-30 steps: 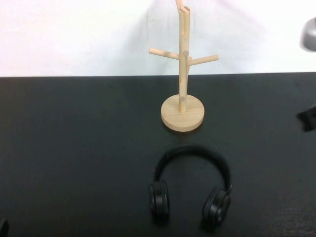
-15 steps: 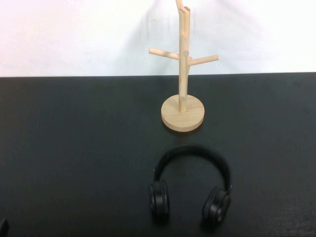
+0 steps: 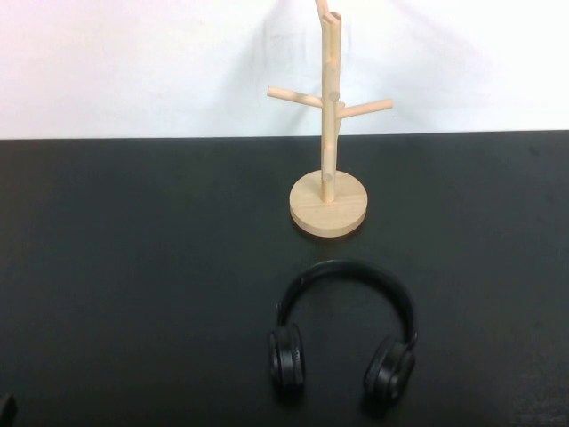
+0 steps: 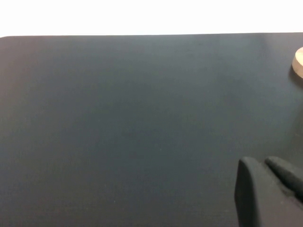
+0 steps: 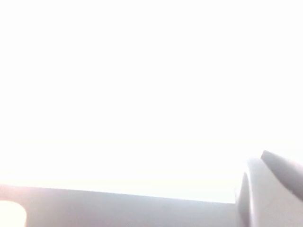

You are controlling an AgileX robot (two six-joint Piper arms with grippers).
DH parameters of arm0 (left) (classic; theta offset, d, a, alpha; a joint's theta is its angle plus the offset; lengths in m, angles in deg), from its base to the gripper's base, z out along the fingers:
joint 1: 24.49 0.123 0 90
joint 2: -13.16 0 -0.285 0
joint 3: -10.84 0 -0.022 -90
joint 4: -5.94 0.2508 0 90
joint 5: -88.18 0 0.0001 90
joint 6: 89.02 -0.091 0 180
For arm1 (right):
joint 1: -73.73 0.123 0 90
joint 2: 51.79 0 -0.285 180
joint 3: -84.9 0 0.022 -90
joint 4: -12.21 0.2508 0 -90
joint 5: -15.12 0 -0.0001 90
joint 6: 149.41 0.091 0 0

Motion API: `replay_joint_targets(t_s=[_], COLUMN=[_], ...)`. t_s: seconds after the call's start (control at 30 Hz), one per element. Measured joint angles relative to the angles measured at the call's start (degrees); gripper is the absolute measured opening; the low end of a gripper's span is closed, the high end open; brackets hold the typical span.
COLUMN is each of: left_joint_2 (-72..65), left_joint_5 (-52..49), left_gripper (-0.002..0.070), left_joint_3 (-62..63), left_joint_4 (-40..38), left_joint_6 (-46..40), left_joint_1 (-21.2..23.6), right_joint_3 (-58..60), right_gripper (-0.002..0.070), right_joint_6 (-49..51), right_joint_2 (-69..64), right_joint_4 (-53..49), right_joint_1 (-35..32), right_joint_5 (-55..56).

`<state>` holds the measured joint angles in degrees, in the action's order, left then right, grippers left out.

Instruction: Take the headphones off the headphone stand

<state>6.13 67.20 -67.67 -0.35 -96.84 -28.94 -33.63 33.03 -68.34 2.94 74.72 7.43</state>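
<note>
High view: neither arm is seen over the table (image 3: 133,267); only a dark sliver of the left gripper (image 3: 5,409) shows at the near left corner, and the right gripper is out of this frame. In the left wrist view, a dark part of the left gripper (image 4: 267,194) is seen low over bare tabletop, holding and touching nothing visible; how far it is open cannot be told. In the right wrist view, a pale part of the right gripper (image 5: 272,189) is seen against an overexposed white background, with nothing visibly held; its opening cannot be told either. The headphones (image 3: 344,334) are shown lying flat on the black matte table, headband arched toward the stand and both ear cups toward the robot, well apart from both grippers. The headphone stand (image 3: 328,133) is shown upright just beyond them, its pegs bare and its round base resting near the table's far edge. A plain white wall (image 3: 133,62) is seen behind. No readable writing or brand mark is made out.
</note>
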Motion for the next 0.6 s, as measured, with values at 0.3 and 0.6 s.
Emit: replay_joint_targets(t_s=[0.3,0.6], left_joint_2=[0.00,0.00], left_joint_5=[0.00,0.00], left_gripper=[-0.0004,-0.0004], left_joint_3=[0.00,0.00], left_joint_4=[0.00,0.00], left_joint_6=[0.00,0.00], left_joint_1=[0.00,0.00], right_joint_3=[16.39,17.22], right_gripper=[-0.0006,-0.0006], right_joint_6=[2.09,2.14], right_joint_2=[7.31,9.18], right_joint_4=[4.74,6.59], right_joint_1=[-6.07,-7.13], right_joint_5=[11.61,1.56])
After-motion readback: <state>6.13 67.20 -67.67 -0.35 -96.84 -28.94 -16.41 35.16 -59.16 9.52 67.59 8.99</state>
